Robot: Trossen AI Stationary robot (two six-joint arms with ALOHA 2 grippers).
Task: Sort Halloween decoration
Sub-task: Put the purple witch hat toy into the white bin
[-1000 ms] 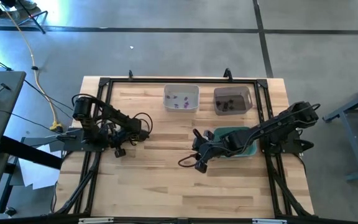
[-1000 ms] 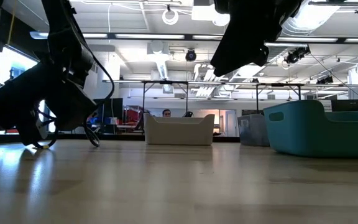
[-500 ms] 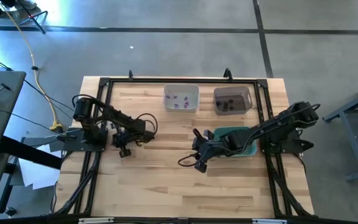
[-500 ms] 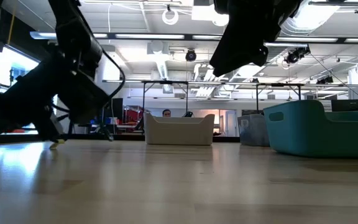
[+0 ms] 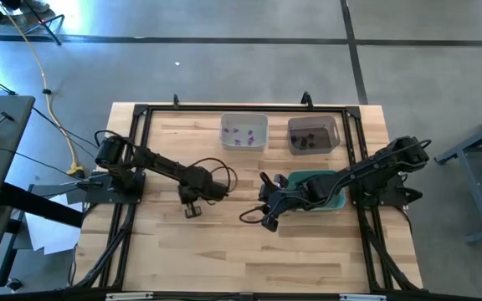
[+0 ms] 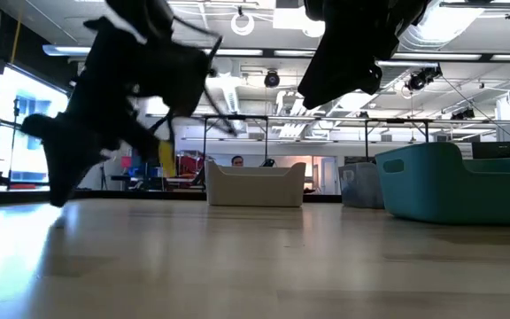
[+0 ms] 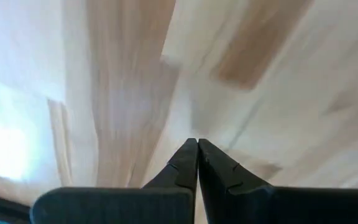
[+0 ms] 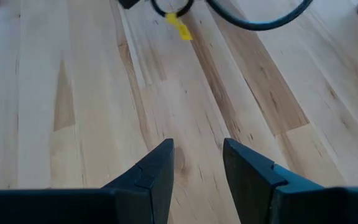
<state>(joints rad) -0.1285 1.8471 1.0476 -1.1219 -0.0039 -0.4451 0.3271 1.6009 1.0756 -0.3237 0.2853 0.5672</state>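
Wooden planks make up the bench point(image 5: 224, 251), seen from above with three bins along its far and right edges: a white bin point(image 5: 243, 132) holding purple trinkets point(image 5: 239, 136), a grey bin point(image 5: 313, 134) holding dark trinkets point(image 5: 306, 140), and a teal bin point(image 5: 325, 186) at the right edge. Near the bench's middle the left hand point(image 5: 192, 211) is closed and empty; the right hand point(image 5: 268, 222) hovers just beside the teal bin. From bench height, the white bin point(image 6: 255, 184) stands at the far edge, the teal one point(image 6: 459, 182) on the right. The left wrist shows fingers point(image 7: 185, 163) pressed together over bare wood. The right wrist shows fingers point(image 8: 157, 167) parted, holding nothing.
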